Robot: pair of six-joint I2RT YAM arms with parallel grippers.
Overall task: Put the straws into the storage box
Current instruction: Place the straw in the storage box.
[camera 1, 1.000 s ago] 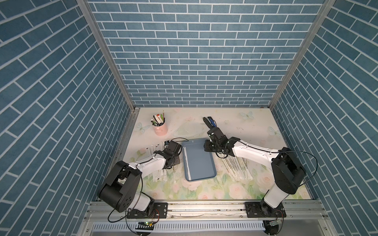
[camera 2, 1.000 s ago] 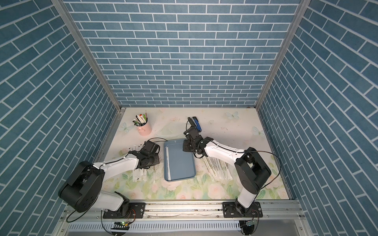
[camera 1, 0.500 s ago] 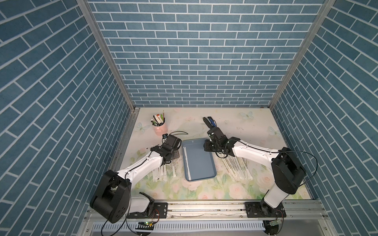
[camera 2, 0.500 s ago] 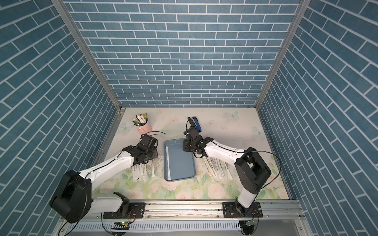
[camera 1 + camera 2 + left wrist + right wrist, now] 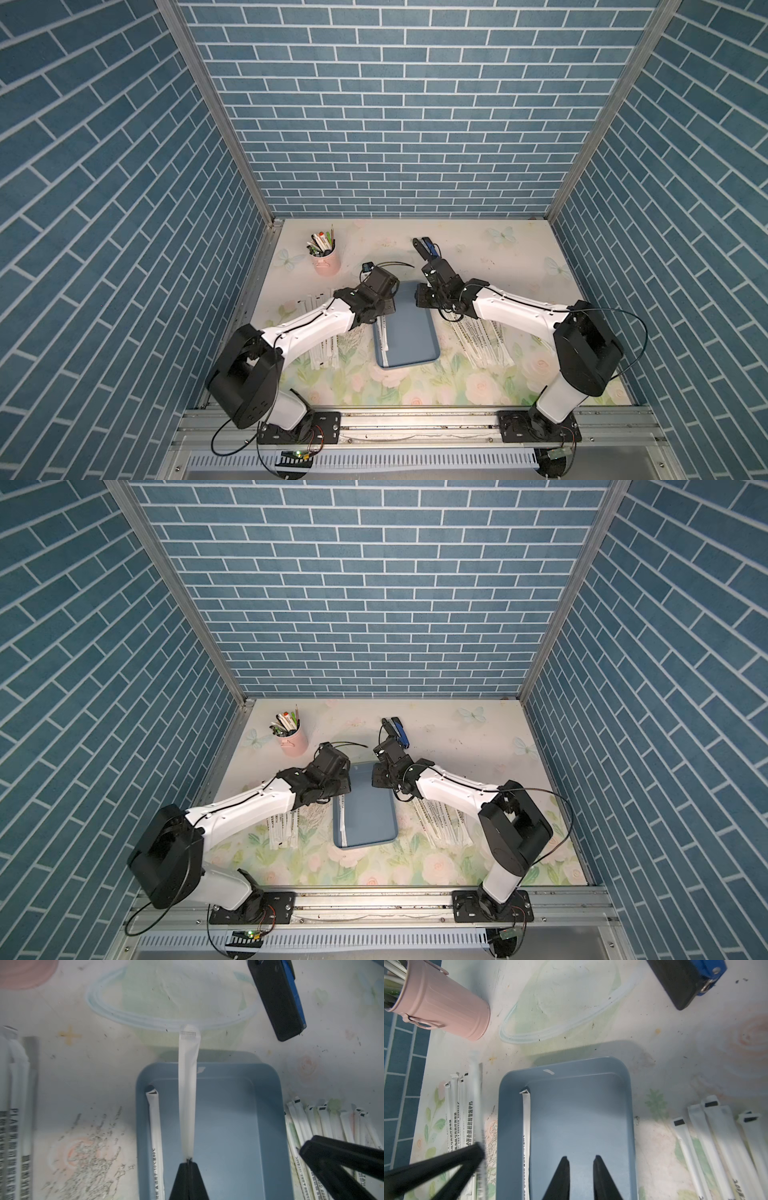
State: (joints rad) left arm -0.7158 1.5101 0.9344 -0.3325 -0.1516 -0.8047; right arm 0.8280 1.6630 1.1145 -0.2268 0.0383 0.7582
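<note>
Our left fingers (image 5: 188, 1176) are pressed together on a straw (image 5: 187, 1095) partway along its length. They pinch it so that, in the left wrist view, its white wrapper runs above the storage box (image 5: 228, 1118) and out past the box's far short rim. Whether it touches that rim we cannot tell. Our right fingers (image 5: 562, 1176) are spread a little and hang over the bare floor of the box. A second straw (image 5: 526, 1126) lies inside the box, flat along the long wall on our left arm's side. The other straws lie on the surface (image 5: 498, 257) in two groups. A left row (image 5: 322, 353) sits near the box and partly under our left arm, and a right row (image 5: 482, 340) is fanned out under our right arm, near the opposite long wall but apart from it. Farther back, a pink cup (image 5: 327, 262) of pens stands upright toward the left rear corner. A stapler (image 5: 426, 248) lies beyond the box's far right corner, apart from it. The surface is a pale floral print scuffed with dark specks, closed in on three sides by blue brick-patterned walls (image 5: 395, 124). An aluminium rail (image 5: 415, 419) carrying both arm bases bounds the front. Open floral surface lies between the box's near short rim and that rail, and across the right rear quarter.
</note>
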